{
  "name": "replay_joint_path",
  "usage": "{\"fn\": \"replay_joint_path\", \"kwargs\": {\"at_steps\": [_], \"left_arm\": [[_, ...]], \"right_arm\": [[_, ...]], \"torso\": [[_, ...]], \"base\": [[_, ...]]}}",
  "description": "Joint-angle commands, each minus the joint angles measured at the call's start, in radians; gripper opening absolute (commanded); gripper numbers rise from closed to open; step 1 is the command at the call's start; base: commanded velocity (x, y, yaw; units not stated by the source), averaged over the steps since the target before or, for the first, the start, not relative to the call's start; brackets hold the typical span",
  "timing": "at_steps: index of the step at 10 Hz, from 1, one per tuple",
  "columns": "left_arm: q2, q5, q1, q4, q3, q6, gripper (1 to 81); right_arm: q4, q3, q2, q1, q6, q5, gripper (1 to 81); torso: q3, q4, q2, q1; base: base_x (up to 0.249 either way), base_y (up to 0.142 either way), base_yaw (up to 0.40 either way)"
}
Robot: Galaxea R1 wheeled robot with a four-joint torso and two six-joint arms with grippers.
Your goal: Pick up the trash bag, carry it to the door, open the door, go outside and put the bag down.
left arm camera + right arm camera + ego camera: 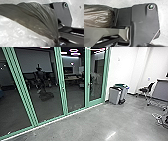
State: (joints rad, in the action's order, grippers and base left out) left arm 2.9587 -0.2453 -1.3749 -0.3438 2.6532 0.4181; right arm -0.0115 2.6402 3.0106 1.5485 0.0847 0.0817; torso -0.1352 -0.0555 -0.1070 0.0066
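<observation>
The dark trash bag (37, 18) spreads wide in the left wrist view, and its folds draw together to a narrow gather at my left gripper (57, 41), which is shut on it. A shiny brown part of the bag (99, 16) appears in the right wrist view, beside the robot's dark plate. How the right gripper stands, I cannot tell. In the head view, a green-framed glass door (96, 79) is at the right end of the glass wall, with a handle on its left side.
The glass wall (45, 104) runs along the left, with a dark figure seen in it. Grey bins (115, 95) stand against the white wall just right of the door. Farther right are a black chair (146, 90) and a wheeled board or table (160, 90).
</observation>
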Motion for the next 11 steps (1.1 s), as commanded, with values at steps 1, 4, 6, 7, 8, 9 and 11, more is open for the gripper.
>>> {"fn": "replay_joint_path", "kwargs": {"at_steps": [1, 4, 6, 7, 8, 9, 11], "left_arm": [[-0.003, -0.072, 0.066, -0.007, -0.001, 0.007, 1.0], [-0.004, -0.072, 0.066, -0.007, -0.001, 0.007, 1.0], [-0.004, -0.072, 0.066, -0.007, -0.001, 0.007, 1.0], [-0.004, -0.072, 0.066, -0.007, -0.001, 0.007, 1.0], [-0.004, -0.072, 0.066, -0.007, -0.002, 0.007, 1.0], [-0.004, -0.072, 0.066, -0.007, -0.001, 0.007, 1.0], [-0.004, -0.072, 0.066, -0.007, -0.001, 0.007, 1.0]], "right_arm": [[-0.008, -0.002, 0.003, -0.046, 0.003, -0.049, 81.1], [-0.008, -0.002, 0.003, -0.044, 0.003, -0.049, 81.1], [-0.01, -0.002, 0.003, -0.044, 0.003, -0.049, 81.1], [-0.008, -0.002, 0.003, -0.044, 0.003, -0.049, 81.1], [-0.01, -0.002, 0.003, -0.043, 0.003, -0.049, 81.1], [-0.008, -0.002, 0.003, -0.043, 0.003, -0.049, 81.1], [-0.008, -0.002, 0.004, -0.043, 0.003, -0.049, 81.1]], "torso": [[0.0, 0.0, 0.0, 0.0], [0.0, 0.0, 0.0, 0.0], [0.0, 0.0, 0.0, 0.0], [0.0, 0.0, 0.0, 0.0], [0.0, 0.0, 0.0, 0.0], [0.0, 0.0, 0.0, 0.0], [0.0, 0.0, 0.0, 0.001]], "base": [[0.161, -0.087, 0.0], [0.161, -0.088, 0.0], [0.161, -0.091, 0.0], [0.15, -0.091, 0.0], [0.145, -0.091, 0.0], [0.144, -0.087, 0.0], [0.136, -0.077, 0.0]]}}
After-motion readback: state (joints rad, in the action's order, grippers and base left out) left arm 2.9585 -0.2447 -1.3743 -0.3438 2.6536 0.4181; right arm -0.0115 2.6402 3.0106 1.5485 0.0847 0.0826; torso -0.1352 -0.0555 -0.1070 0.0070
